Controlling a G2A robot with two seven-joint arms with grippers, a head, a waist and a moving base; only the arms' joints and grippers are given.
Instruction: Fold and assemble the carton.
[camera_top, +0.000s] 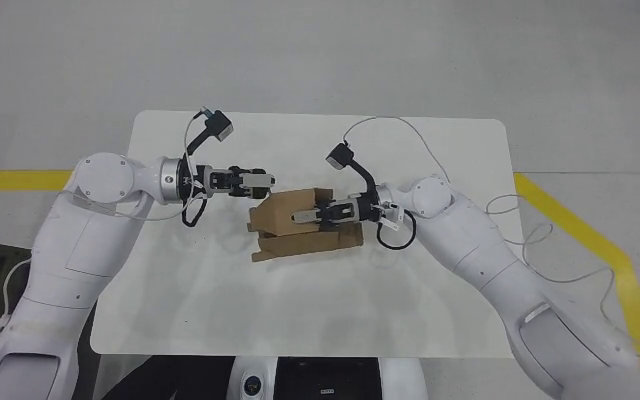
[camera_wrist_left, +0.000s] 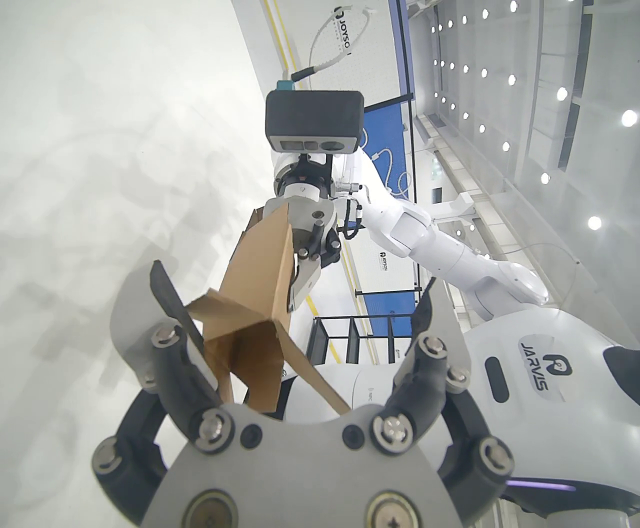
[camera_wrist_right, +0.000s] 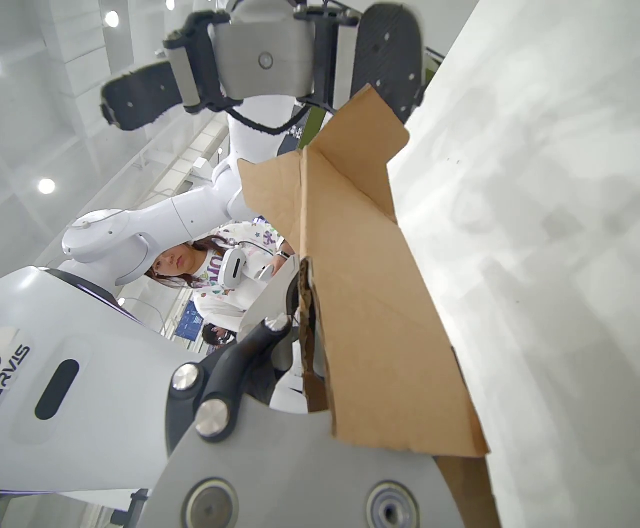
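Top view: carton (camera_top: 300, 228) at frame centre, long axis running left to right.
Right claw (camera_top: 312, 214): clamped on carton's top panel.
Left claw (camera_top: 266, 181): wide, at carton's upper-left end, nearer the open flaps.

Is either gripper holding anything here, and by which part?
The right gripper clamps the carton by the edge of a raised panel; the left gripper is open at its end, holding nothing.

This looks like a robotics lab or test hall. A white table (camera_top: 170, 300) stands on a pale grey floor (camera_top: 320, 60) marked with yellow line tape (camera_top: 30, 180). Round spotlights (camera_wrist_left: 562, 93) dot the high ceiling, and blue partition panels (camera_wrist_left: 387, 140) stand behind.
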